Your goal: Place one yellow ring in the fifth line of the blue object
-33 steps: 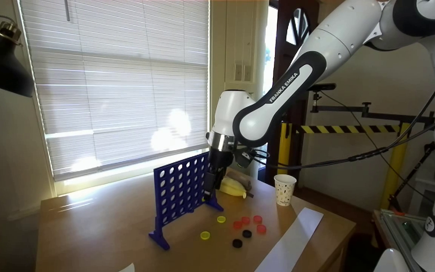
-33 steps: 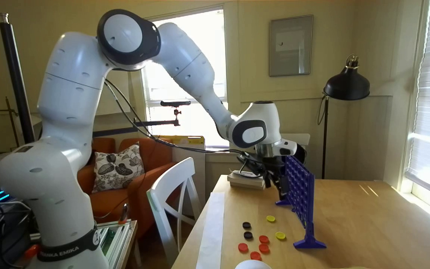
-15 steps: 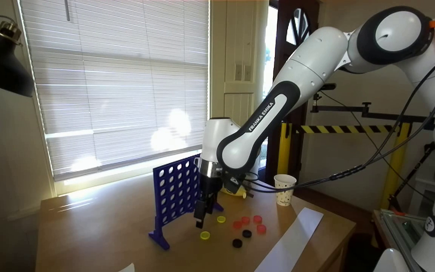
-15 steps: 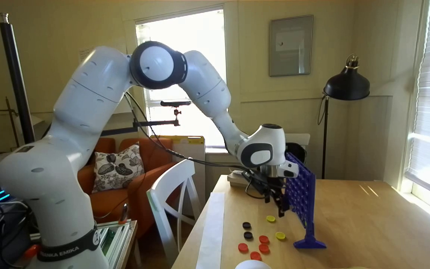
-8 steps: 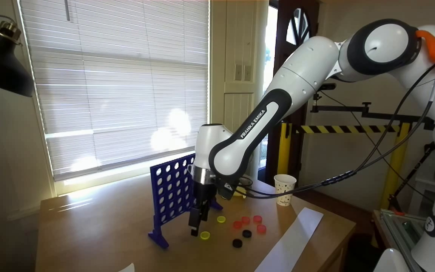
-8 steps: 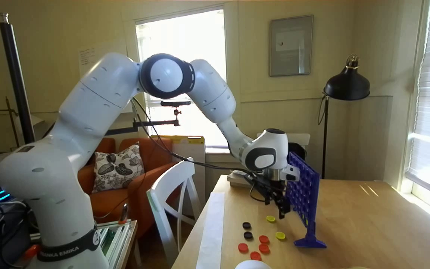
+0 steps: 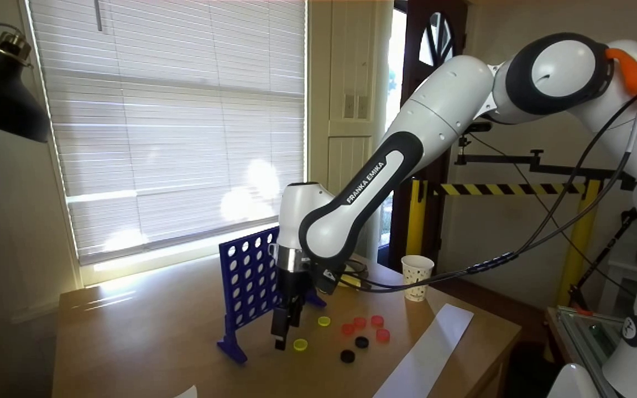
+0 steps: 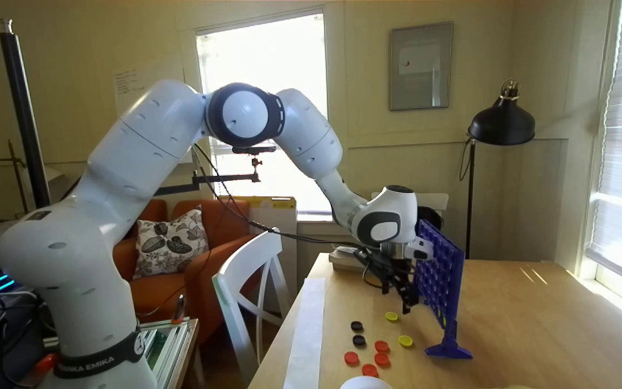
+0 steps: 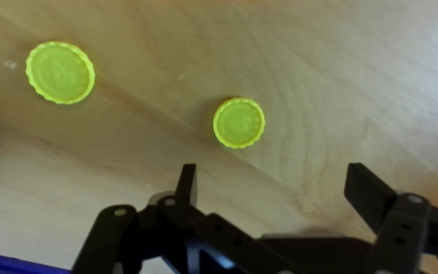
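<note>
Two yellow rings lie flat on the table. The nearer ring (image 7: 300, 345) and the farther ring (image 7: 324, 321) also show in an exterior view (image 8: 405, 341), (image 8: 391, 316). In the wrist view one ring (image 9: 238, 122) lies ahead of the gap between the fingers, and another ring (image 9: 60, 72) is further left. The upright blue grid (image 7: 226, 293) stands beside the gripper and also shows in an exterior view (image 8: 455, 292). Its edge (image 9: 13, 263) shows at the wrist view's lower left. My gripper (image 9: 272, 167) is open and empty, low above the table between grid and rings.
Several red tokens (image 7: 360, 322) and two black tokens (image 7: 347, 356) lie beside the rings. A paper cup (image 7: 417, 276), a yellow banana-like thing (image 7: 350, 281) and a white paper strip (image 7: 426, 354) are on the table. A lamp (image 8: 501, 124) stands behind.
The gripper has come down and along the grid towards the nearer yellow ring, slowing in the last half second. The grid's upper part has leaned slightly away from the arm. The rings have not moved.
</note>
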Motion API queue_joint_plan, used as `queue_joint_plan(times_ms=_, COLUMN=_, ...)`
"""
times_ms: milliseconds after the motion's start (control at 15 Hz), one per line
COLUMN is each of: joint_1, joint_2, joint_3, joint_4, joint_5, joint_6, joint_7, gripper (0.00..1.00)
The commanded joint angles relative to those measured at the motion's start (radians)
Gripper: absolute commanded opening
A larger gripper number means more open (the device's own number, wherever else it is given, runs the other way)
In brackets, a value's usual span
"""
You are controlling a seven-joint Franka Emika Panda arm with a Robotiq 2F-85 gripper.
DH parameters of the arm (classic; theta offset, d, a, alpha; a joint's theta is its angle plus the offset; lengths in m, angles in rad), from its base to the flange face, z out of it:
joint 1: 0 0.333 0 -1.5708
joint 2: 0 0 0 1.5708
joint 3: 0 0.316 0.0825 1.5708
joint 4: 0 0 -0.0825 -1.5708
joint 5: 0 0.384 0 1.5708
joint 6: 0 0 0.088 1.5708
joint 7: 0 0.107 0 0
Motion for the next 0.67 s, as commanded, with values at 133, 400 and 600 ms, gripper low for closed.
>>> queue_joint_plan(times_ms=133, joint_1=0.012, joint_2=0.025, joint_3=-0.006, joint_4=0.057, joint_5=-0.018, joint_6=-0.06, joint_7=-0.005, gripper=1.0)
queue_joint_plan(times_ms=400, joint_1=0.012, joint_2=0.024, joint_3=-0.005, joint_4=0.061, joint_5=-0.016, joint_6=-0.08, joint_7=-0.004, gripper=1.0)
queue_joint_plan(times_ms=600, joint_1=0.012, joint_2=0.024, joint_3=-0.004, joint_4=0.06, joint_5=-0.014, joint_6=-0.089, joint_7=-0.003, gripper=1.0)
